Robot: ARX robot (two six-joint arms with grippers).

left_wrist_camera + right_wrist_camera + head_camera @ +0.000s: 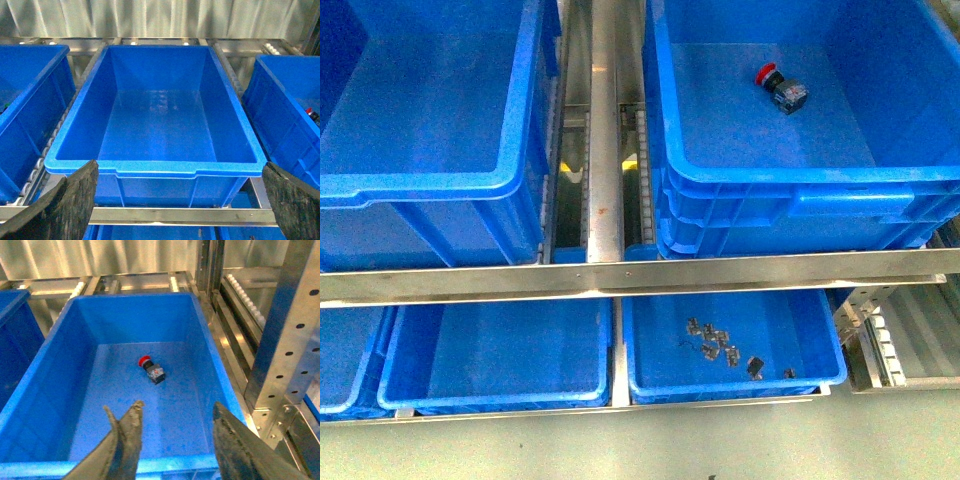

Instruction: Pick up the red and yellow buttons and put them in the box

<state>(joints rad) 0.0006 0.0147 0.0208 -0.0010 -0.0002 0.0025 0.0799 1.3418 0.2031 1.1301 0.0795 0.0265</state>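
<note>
A red button (778,86) with a black and grey body lies on its side on the floor of the right-hand blue box (800,180). The right wrist view shows the same red button (151,368) inside that box (65,370). My right gripper (177,405) hangs open above the box's near rim, with nothing between its fingers. A second, alike box (420,185) on the left holds nothing. My left gripper (179,165) is open just in front of this empty box (155,47). No yellow button is in view. Neither gripper shows in the front view.
A steel rail (620,272) crosses below the boxes and a steel post (605,130) stands between them. Below are shallow blue trays (500,390); the right tray (730,385) holds several small metal parts (720,345). A perforated upright (295,325) stands beside the right box.
</note>
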